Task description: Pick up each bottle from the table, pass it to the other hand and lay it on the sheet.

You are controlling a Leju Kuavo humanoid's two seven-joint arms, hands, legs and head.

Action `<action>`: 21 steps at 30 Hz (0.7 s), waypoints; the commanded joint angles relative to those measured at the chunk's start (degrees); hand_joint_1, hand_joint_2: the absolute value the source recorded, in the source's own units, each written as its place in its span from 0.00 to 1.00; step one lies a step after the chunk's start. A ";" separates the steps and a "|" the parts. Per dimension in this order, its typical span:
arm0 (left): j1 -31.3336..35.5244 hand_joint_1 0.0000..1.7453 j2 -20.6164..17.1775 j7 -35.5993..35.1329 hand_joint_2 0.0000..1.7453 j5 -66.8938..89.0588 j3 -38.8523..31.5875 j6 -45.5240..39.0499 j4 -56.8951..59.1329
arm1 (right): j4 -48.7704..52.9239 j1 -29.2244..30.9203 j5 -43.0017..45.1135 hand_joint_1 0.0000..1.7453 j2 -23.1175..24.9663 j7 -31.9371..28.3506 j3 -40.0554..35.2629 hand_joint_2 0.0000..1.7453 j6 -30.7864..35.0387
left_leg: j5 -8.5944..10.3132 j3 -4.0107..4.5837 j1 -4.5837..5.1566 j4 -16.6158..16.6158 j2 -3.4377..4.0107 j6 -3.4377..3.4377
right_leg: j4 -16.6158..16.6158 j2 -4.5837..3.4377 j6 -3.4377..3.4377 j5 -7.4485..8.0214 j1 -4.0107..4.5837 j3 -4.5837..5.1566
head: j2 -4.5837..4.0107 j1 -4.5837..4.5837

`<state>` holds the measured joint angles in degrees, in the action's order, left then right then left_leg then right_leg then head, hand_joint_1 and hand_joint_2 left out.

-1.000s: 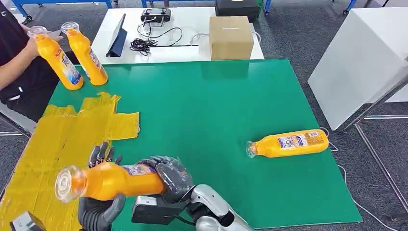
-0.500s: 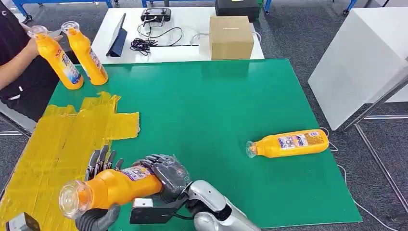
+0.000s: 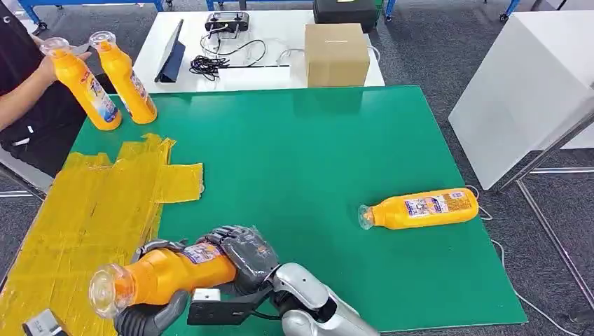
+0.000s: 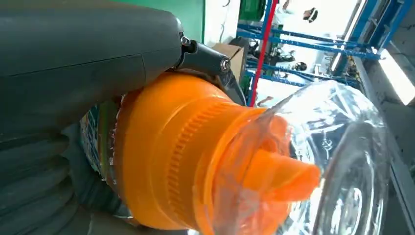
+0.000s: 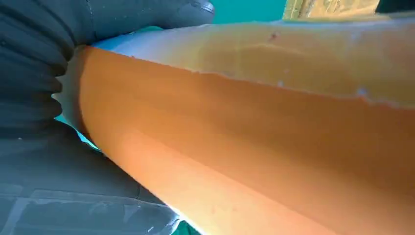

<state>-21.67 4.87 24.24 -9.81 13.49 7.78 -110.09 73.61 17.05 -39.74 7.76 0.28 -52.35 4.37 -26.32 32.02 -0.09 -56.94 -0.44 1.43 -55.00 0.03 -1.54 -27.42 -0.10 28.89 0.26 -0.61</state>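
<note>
An orange bottle (image 3: 168, 273) with a clear cap hangs lengthwise over the front of the green table (image 3: 301, 154), at the edge of the yellow sheet (image 3: 91, 203). My right hand (image 3: 245, 255) grips its base end. My left hand (image 3: 148, 316) holds it near the neck, fingers curled over the top and thumb underneath. The left wrist view shows the cap (image 4: 195, 156) close up under my left hand (image 4: 73, 63). In the right wrist view my right hand (image 5: 44, 73) wraps the orange body (image 5: 269, 147). A second bottle (image 3: 420, 208) lies on its side at the table's right.
Two more orange bottles (image 3: 87, 87) (image 3: 129, 80) stand at the far left corner, where a person (image 3: 21, 91) stands. A cardboard box (image 3: 336, 54), a tablet and cables sit on the white table behind. A white cabinet (image 3: 518, 91) stands to the right.
My left hand's fingers, earlier raised behind the bottle, have curled over it. The bottle has sunk slightly toward the front edge. The right hand keeps its grip.
</note>
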 commanded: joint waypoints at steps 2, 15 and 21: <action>0.98 1.00 0.10 -0.14 1.00 0.41 2.03 -0.08 0.60 | -1.43 2.21 -0.18 0.95 -1.63 1.28 -2.17 1.00 -0.45 | -0.02 -0.12 -0.04 0.02 0.02 -0.04 | 0.08 0.02 -0.02 0.01 0.04 -0.16 | 0.00 0.00; 0.98 1.00 0.10 -0.14 1.00 0.41 2.03 -0.08 0.60 | -1.43 2.21 -0.18 0.95 -1.63 1.28 -2.17 1.00 -0.45 | 0.00 -0.07 -0.03 0.02 0.00 -0.04 | 0.06 0.02 -0.01 0.02 0.03 -0.10 | 0.00 0.00; -0.45 1.00 3.68 -0.53 1.00 0.58 -0.92 -0.99 -1.79 | 2.98 -2.09 -1.02 0.00 -3.43 0.14 2.05 1.00 5.29 | 0.00 -0.02 -0.04 0.00 -0.05 -0.02 | 0.07 0.07 -0.03 0.01 0.04 -0.08 | 0.00 0.02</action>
<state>-21.64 4.87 24.52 -9.68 13.40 7.30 -110.22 73.61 17.06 -39.69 7.72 0.87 -52.37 4.33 -26.32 32.02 -0.10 -56.93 -0.44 1.43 -55.00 0.03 -1.54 -27.42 -0.10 28.90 0.26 -0.59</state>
